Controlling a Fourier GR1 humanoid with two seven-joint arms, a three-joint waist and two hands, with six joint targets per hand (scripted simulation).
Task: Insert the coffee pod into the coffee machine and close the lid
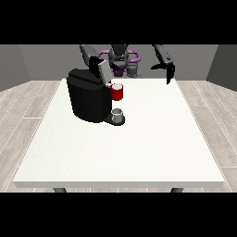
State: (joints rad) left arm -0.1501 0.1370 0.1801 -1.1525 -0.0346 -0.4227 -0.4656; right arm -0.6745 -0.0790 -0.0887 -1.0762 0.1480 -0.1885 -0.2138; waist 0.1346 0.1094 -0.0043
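The coffee machine [89, 96] stands on the table [139, 148], its lid [102, 71] up to receive the pod. A grey cup [117, 114] sits at its base. The hand at the view's right [169, 71] hangs with relaxed fingers, holding nothing; the hand at the view's left [96, 62] is near the lid — its fingers I cannot tell.

Even, bright light; soft faint shadow beside coffee machine [88, 99] on table [139, 152]; no glare.

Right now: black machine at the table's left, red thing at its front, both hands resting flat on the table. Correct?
Not quite. The front view shows the hand at the view's right raised above the table, not resting on it. The machine and red thing are as you say.
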